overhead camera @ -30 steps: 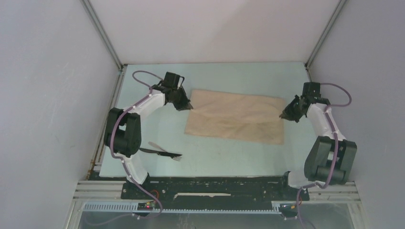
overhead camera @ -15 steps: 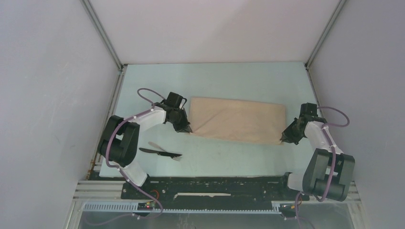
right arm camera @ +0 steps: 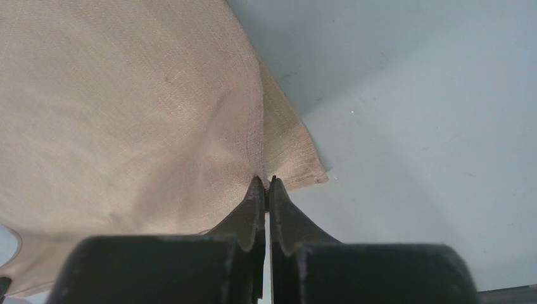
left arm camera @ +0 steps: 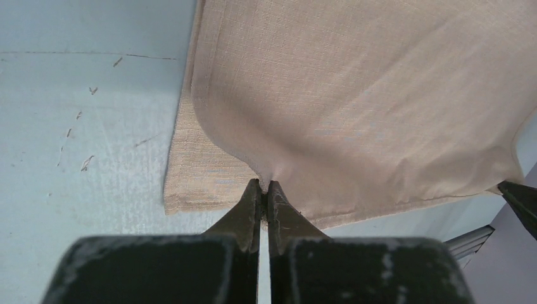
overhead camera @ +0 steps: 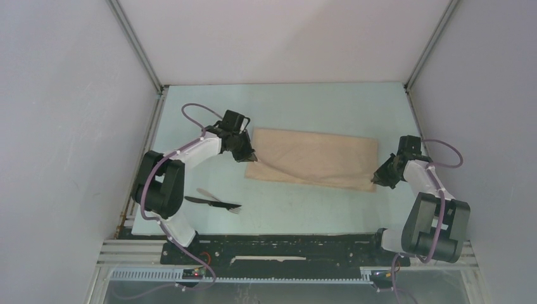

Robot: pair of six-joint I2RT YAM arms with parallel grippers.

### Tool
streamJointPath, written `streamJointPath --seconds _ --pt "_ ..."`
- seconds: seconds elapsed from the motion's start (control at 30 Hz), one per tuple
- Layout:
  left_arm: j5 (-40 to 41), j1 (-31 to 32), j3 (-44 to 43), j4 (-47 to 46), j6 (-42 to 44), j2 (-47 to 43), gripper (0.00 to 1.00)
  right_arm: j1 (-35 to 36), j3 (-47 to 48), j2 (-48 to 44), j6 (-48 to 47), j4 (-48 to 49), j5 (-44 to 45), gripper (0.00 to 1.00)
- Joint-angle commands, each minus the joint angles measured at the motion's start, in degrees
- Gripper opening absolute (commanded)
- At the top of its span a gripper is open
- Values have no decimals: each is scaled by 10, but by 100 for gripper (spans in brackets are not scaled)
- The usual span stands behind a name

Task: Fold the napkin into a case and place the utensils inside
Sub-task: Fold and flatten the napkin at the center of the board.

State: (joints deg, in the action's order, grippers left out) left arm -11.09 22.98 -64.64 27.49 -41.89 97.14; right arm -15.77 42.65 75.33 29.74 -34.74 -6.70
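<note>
The tan napkin (overhead camera: 313, 158) lies folded in a wide rectangle mid-table, its top layer sagging over the bottom one. My left gripper (overhead camera: 250, 156) is shut on the top layer at the napkin's left edge; in the left wrist view the tips (left arm camera: 265, 185) pinch the cloth (left arm camera: 354, 95) just above the lower layer's corner. My right gripper (overhead camera: 375, 179) is shut on the top layer at the near right corner, and the right wrist view shows its tips (right arm camera: 266, 182) pinching the cloth (right arm camera: 126, 107). The utensils (overhead camera: 214, 202), dark pieces and a pale one, lie near the left arm's base.
The pale blue table (overhead camera: 304, 104) is walled by white panels on three sides. A black rail (overhead camera: 272, 244) runs along the near edge between the arm bases. The utensils lie between the left arm and the napkin's near left corner.
Both grippers pulled the napkin's top layer toward the near edge, making the rectangle narrower. In the last half second the left gripper backed slightly away from the near edge.
</note>
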Motion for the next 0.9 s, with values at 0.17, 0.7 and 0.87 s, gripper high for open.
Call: streamJointPath --seconds 0.17,0.7,0.87 --pt "8 1 28 -9 15 21 0 -5 8 18 -12 19 -4 0" --pt "9 -38 -397 42 26 151 0 -4 327 151 7 75 -97 0" --pt "-8 -59 -511 40 47 200 0 1 450 218 -2 54 -139 0"
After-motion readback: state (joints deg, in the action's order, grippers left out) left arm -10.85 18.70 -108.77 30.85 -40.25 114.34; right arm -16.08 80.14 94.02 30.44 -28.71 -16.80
